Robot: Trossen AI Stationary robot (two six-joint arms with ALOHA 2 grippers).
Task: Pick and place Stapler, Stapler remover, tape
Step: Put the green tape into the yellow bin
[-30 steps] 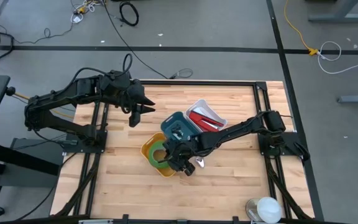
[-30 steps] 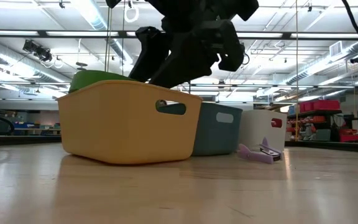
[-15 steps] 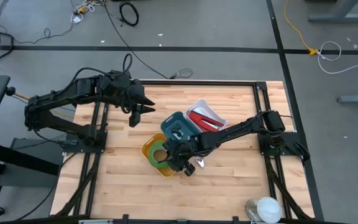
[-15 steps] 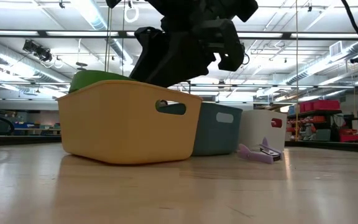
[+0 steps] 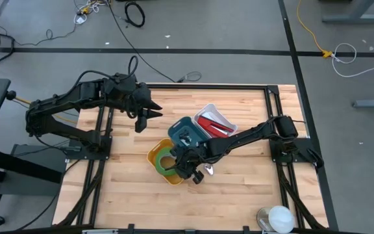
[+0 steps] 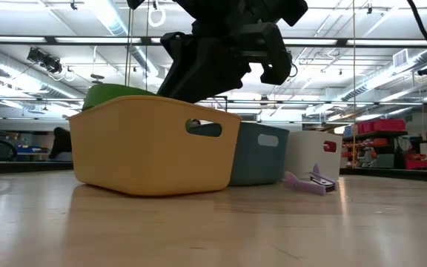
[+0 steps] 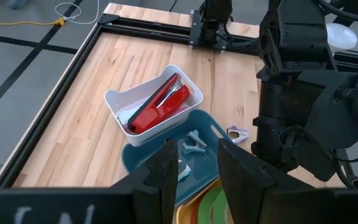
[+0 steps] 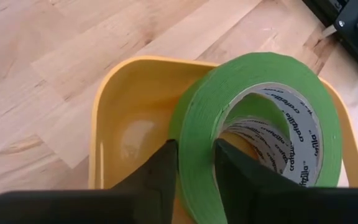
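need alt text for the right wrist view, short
The right gripper pinches the rim of a green tape roll that stands tilted in a yellow bin on a wooden table.

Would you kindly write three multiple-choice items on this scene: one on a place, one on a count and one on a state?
1. Where does the red stapler lie?
A. In the white bin
B. In the yellow bin
C. On the bare table

2. How many bins stand on the table?
A. Two
B. Three
C. Four

3. How does the right gripper stand to the green tape?
A. Far off
B. Astride its wall
C. Under it

Answers:
1 A, the left wrist view shows it in the white bin.
2 B, yellow, blue and white.
3 B, one finger is outside the roll and one is inside.
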